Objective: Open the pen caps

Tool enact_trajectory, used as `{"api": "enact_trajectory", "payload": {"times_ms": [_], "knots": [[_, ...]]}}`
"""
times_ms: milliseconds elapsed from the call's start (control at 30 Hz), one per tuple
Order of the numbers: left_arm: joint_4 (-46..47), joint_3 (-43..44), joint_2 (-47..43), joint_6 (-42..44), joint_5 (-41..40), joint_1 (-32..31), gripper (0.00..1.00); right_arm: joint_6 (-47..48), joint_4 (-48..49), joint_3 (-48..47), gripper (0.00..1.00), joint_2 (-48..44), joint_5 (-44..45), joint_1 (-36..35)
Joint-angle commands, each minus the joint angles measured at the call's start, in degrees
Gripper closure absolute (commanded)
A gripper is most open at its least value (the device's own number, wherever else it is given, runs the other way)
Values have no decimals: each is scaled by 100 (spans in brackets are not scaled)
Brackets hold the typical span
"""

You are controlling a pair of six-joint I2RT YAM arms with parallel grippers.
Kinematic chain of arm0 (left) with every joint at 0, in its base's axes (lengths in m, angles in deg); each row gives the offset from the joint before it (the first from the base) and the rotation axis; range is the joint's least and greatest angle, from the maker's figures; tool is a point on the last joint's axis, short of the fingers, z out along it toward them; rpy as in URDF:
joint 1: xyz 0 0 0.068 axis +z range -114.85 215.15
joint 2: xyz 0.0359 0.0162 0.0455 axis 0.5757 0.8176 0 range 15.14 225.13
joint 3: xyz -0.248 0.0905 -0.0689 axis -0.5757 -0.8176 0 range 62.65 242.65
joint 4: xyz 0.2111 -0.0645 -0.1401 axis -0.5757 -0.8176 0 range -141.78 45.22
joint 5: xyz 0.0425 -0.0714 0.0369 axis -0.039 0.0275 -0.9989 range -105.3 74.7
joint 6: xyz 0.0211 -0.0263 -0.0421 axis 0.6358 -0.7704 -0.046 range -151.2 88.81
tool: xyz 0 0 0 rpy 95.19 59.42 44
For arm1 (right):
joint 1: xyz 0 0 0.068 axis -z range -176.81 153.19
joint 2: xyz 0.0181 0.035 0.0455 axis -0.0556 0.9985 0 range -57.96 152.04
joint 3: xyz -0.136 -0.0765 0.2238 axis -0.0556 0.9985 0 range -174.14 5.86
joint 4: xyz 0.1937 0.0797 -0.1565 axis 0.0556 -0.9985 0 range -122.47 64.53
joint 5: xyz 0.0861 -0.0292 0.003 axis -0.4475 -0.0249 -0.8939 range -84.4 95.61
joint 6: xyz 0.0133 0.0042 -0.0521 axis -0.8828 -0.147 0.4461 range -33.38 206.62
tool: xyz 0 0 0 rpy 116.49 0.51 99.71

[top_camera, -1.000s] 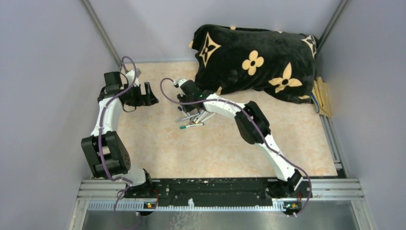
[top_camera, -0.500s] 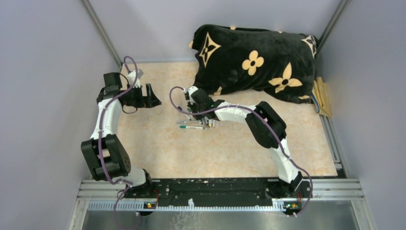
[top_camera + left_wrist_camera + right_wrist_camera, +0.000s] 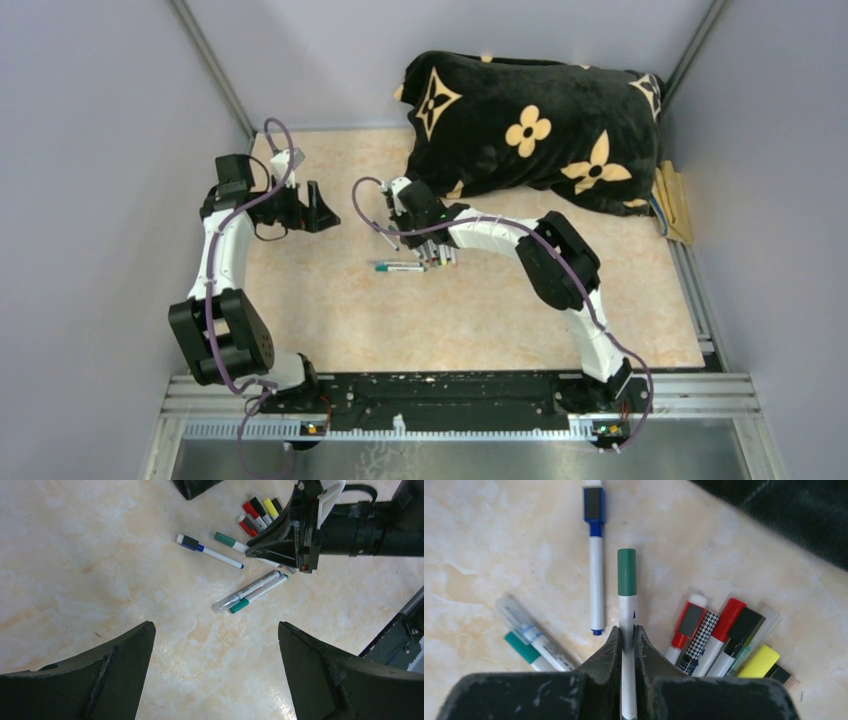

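The right gripper (image 3: 626,639) pinches the green-capped pen (image 3: 627,605) by its barrel, near the pillow (image 3: 530,120). Best lift it level, leaving the green cap (image 3: 626,569) exposed, so the wide-spread left gripper (image 3: 215,632) can pinch only the cap and pull straight.

Soft, even light from overhead on the tabletop (image 3: 330,310), only faint shadows under the pens (image 3: 250,587). A mild sheen shows on the marbled surface. In the right wrist view the right fingers (image 3: 606,655) blur up close, and the pillow (image 3: 799,515) corner sits dark, out of focus.
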Motion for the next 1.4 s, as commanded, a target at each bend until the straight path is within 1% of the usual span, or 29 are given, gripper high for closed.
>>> {"api": "enact_trajectory", "payload": {"times_ms": [0,100,233,333,400,467,600,667,767,867,933,1000,1167,1267,1367], "knots": [[-347,-160,-175,774,552,-18,1,-18,-216,-712,100,-455,-589,-15],[-412,-354,-282,1524,934,-90,1,-177,-308,-761,100,-686,-1123,67],[-385,-693,-418,2524,1227,-222,1,-461,-259,-452,100,-1049,-1927,261],[-434,-823,-503,3279,1042,-540,1,-668,-115,-29,100,-1393,-2636,425],[-526,-890,-589,3827,656,-908,1,-790,-11,223,100,-1560,-3126,518],[-557,-998,-750,4374,451,-1283,1,-825,-32,382,100,-1663,-3585,564],[-509,-1223,-1243,5282,642,-1674,1,-605,-507,432,100,-1688,-4180,589],[-507,-1311,-1444,5662,565,-1860,1,-546,-626,503,100,-1713,-4349,592],[-525,-1379,-1578,5935,374,-2121,1,-585,-570,690,100,-1800,-4656,591],[-707,-1409,-1570,6125,272,-2358,2,-846,-291,846,100,-1873,-5012,585],[-722,-1415,-1564,6107,256,-2497,6,-1084,6,940,100,-1899,-5228,583],[-784,-1393,-1547,6181,154,-2613,12,-1227,168,983,100,-1913,-5362,589],[-906,-1431,-1427,6391,-460,-2864,24,-1566,533,1057,100,-1930,-5641,584],[-797,-1491,-1419,6361,-636,-2957,27,-1657,600,1062,100,-1922,-5683,583],[-576,-1497,-1467,6222,-644,-3064,30,-1697,589,1015,100,-1889,-5703,565]]}}
